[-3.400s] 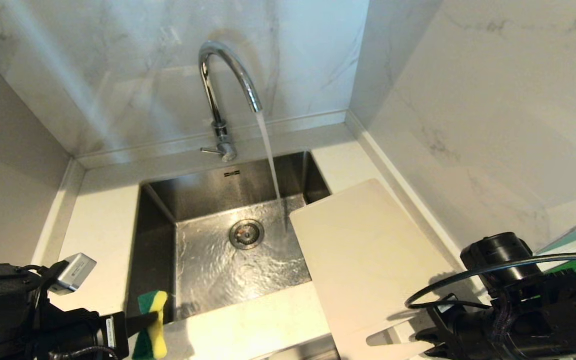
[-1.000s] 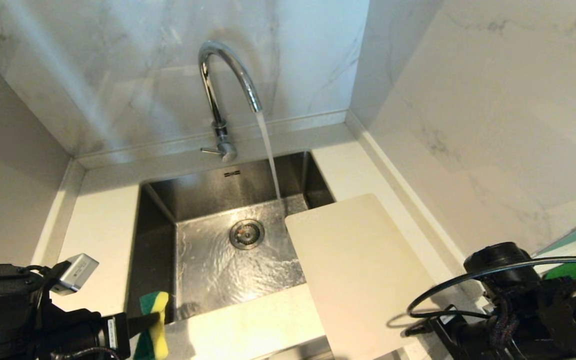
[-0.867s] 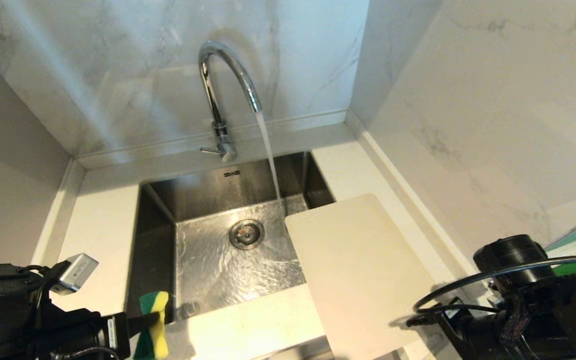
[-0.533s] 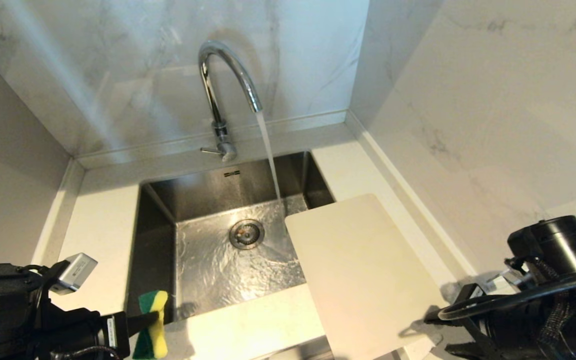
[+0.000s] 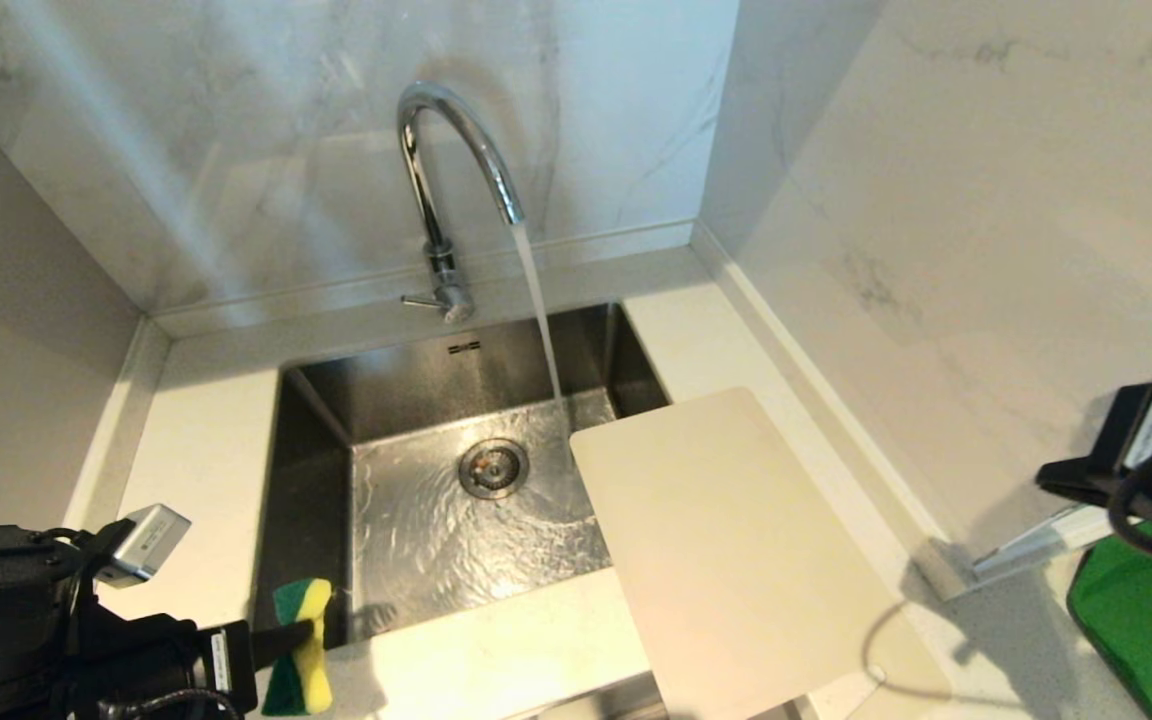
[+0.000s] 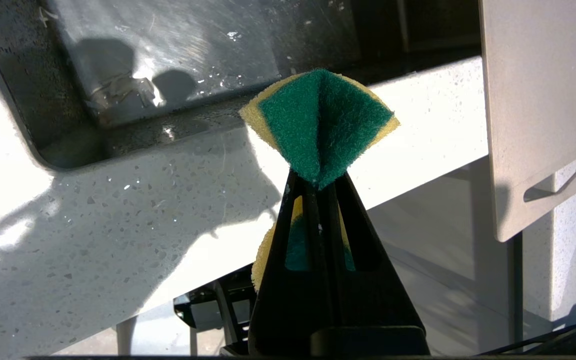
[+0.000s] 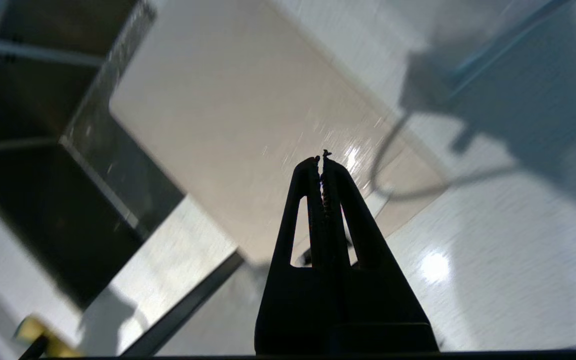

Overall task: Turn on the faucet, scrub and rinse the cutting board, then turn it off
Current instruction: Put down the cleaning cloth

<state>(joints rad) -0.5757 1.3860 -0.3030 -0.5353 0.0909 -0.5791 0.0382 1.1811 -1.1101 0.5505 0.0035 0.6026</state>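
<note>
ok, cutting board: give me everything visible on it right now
The cutting board is a large flat off-white rectangle, plastic by its look, with rounded corners and a slot handle at its near end, seen from the left wrist. It lies flat on the counter right of the sink, its far left corner overhanging the basin and its near end past the counter's front edge. The running water falls just beside it. Neither hand touches it.

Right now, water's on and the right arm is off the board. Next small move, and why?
Probably bring the left gripper, shut on the sponge, over to the cutting board. The faucet runs, and the board overhangs the sink unscrubbed. The right gripper is shut and empty.
</note>
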